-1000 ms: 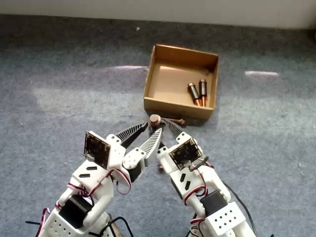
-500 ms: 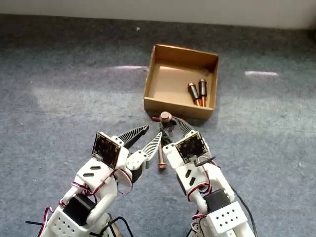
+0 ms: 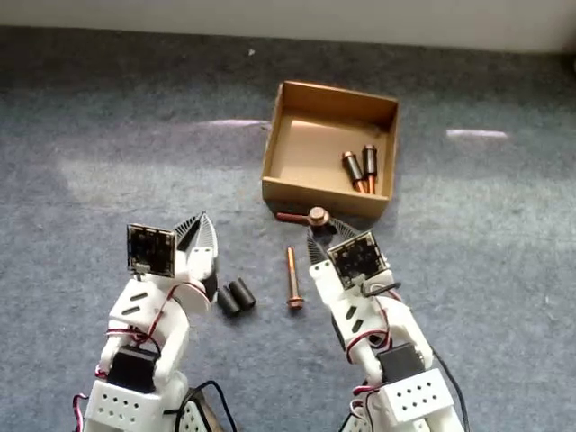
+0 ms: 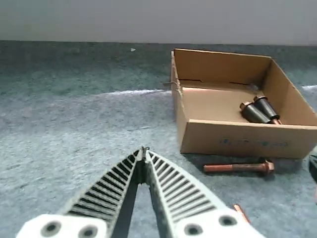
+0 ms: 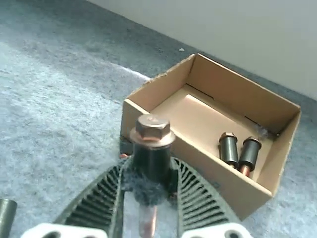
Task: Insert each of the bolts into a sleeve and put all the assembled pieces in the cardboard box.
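Observation:
My right gripper (image 3: 317, 232) (image 5: 150, 166) is shut on an assembled piece (image 5: 150, 148), a copper bolt standing upright in a black sleeve, just in front of the cardboard box (image 3: 313, 191) (image 5: 208, 168). Two assembled pieces (image 3: 360, 168) (image 5: 239, 150) lie inside the box. My left gripper (image 3: 201, 232) (image 4: 143, 154) is shut and holds nothing, back to the left of the box. Two loose black sleeves (image 3: 235, 297) lie beside it. One bare bolt (image 3: 292, 277) lies between the arms. Another bolt (image 3: 292, 217) (image 4: 238, 167) rests against the box's front wall.
Grey carpet (image 3: 117, 162) covers the whole surface, with open room to the left and right of the box. A pale wall (image 4: 148, 20) runs behind the box. A sleeve end (image 5: 6, 218) shows at the edge of the right wrist view.
The left gripper let go of the piece, pulled back to the left and shut, uncovering two sleeves. The right gripper carried the assembled piece a little to the right, along the box front.

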### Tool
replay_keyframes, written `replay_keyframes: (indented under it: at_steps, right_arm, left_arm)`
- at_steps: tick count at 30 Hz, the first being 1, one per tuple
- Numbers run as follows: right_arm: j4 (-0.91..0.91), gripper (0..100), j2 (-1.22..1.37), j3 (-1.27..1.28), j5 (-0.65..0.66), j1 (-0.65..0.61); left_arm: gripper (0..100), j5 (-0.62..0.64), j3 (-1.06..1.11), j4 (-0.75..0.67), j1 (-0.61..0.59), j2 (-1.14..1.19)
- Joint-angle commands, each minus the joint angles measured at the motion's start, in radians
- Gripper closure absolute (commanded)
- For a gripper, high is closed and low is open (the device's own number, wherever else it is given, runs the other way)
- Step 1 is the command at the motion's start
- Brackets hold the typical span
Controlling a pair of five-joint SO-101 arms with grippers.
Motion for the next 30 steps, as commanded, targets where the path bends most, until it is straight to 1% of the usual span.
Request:
replay_keyframes:
  at_steps: [1,4,9,12,21,23,26,30]
  right_arm:
    - [-0.001,99.3,-0.013,0.116,0.008,0.067]
    - [0.081,99.3,-0.018,0.105,0.008,0.101]
    - [0.325,99.3,-0.012,-0.064,0.008,0.114]
    - [0.426,99.3,-0.01,-0.148,0.008,0.113]
    - [0.634,99.3,0.025,-0.449,0.008,0.11]
    - [0.656,99.3,0.093,-0.536,0.008,0.108]
    - [0.642,99.3,0.248,-0.653,0.008,0.111]
    - [0.527,99.3,0.483,-0.774,0.008,0.113]
  left_arm:
    - [99,-0.014,0.022,0.003,-0.088,-0.012]
    - [99,-0.014,0.022,0.034,-0.096,-0.012]
    - [99,-0.014,0.022,0.175,-0.094,-0.012]
    - [99,-0.014,0.022,0.233,-0.094,-0.012]
    - [99,-0.014,0.022,0.236,-0.093,-0.012]
    - [99,-0.014,0.022,0.236,-0.093,-0.012]
    - [99,-0.014,0.022,0.236,-0.094,-0.012]
    - [99,-0.014,0.022,0.236,-0.094,-0.012]
